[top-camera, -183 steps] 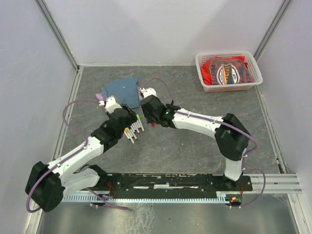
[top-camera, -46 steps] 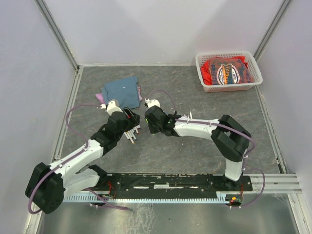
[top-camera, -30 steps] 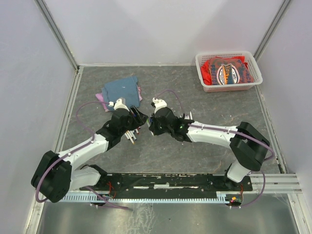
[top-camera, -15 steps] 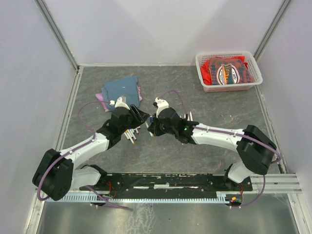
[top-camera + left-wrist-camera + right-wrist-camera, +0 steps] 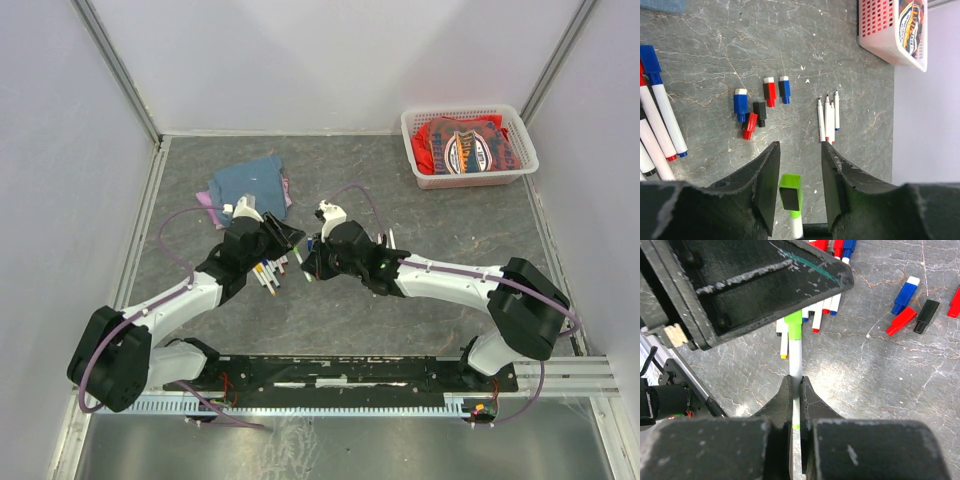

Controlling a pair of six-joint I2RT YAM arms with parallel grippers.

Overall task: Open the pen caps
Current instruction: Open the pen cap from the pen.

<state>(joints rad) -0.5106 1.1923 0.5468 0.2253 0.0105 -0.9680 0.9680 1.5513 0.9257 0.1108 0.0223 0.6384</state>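
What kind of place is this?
Probably a robot practice booth: plain white walls box in a grey marbled tabletop, and two white-and-black robot arms are bolted to a black base plate.

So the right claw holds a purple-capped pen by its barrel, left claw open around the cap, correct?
Not purple: the left wrist view shows a green cap. Otherwise right: right claw shut on the barrel, left claw open around the cap.

My green cap (image 5: 790, 192) sits on its pen (image 5: 796, 357) at lower centre, untouched between my left pincer's (image 5: 800, 146) fingers. A blue cap (image 5: 740, 104), red cap (image 5: 749, 126) and black cap (image 5: 759, 113) lie loose, clustered left of centre on the worktop (image 5: 840, 60).
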